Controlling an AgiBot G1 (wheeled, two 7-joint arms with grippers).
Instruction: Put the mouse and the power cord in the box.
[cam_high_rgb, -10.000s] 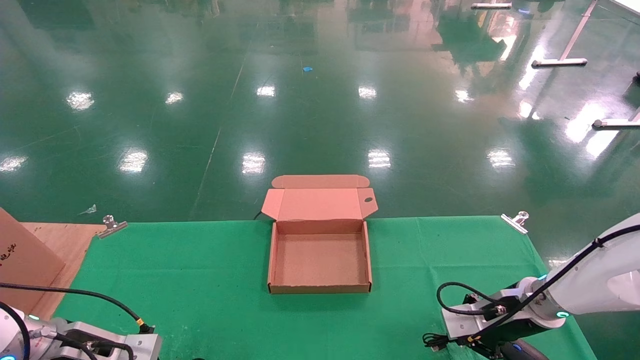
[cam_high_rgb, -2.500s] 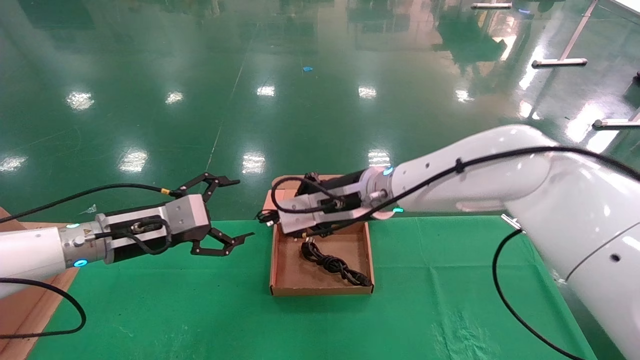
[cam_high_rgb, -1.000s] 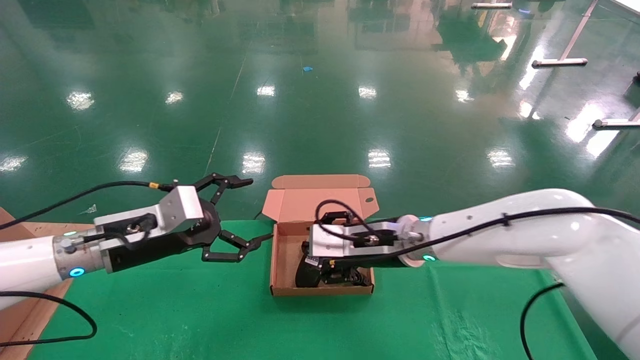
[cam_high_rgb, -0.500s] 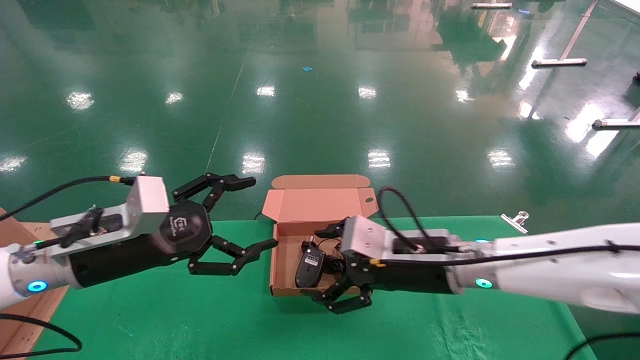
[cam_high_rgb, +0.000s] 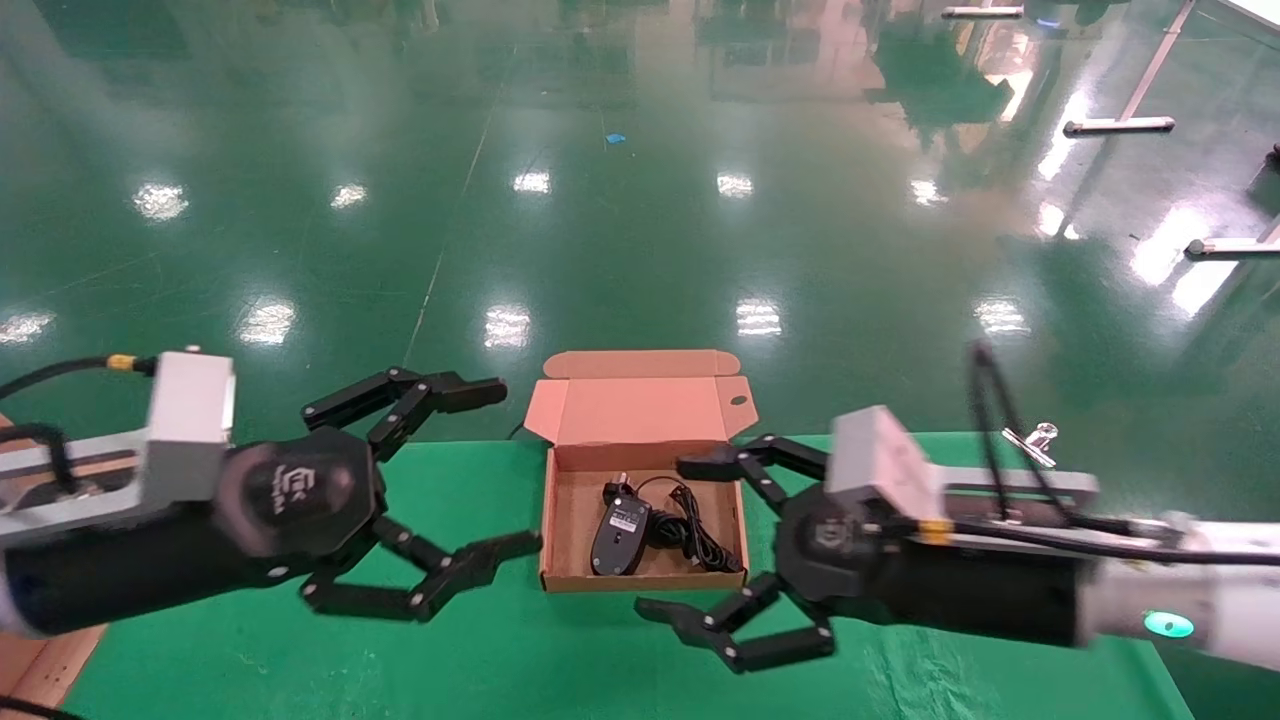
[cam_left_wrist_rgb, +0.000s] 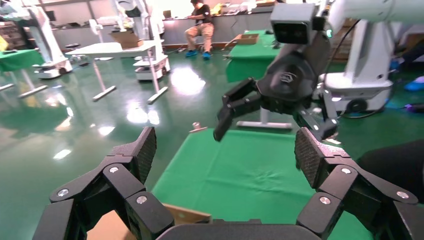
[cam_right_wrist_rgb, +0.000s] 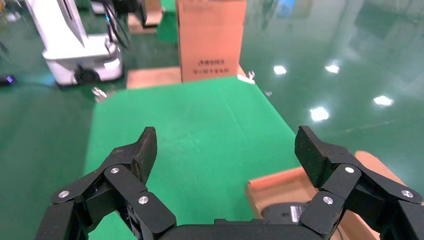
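Inside the box lie the mouse and power cord; my left gripper and right gripper are wide apart, holding nothing.

Left claw and right claw both gape wide.

Ten seconds ago the box was empty; now the mouse lies in it label up, left of the power cord, which arrived first. The right gripper, which was over the box setting the mouse down a second ago, has let go and pulled back to the box's near right corner, fingers spread. The left gripper, already spread, has drawn nearer and higher on the box's left.
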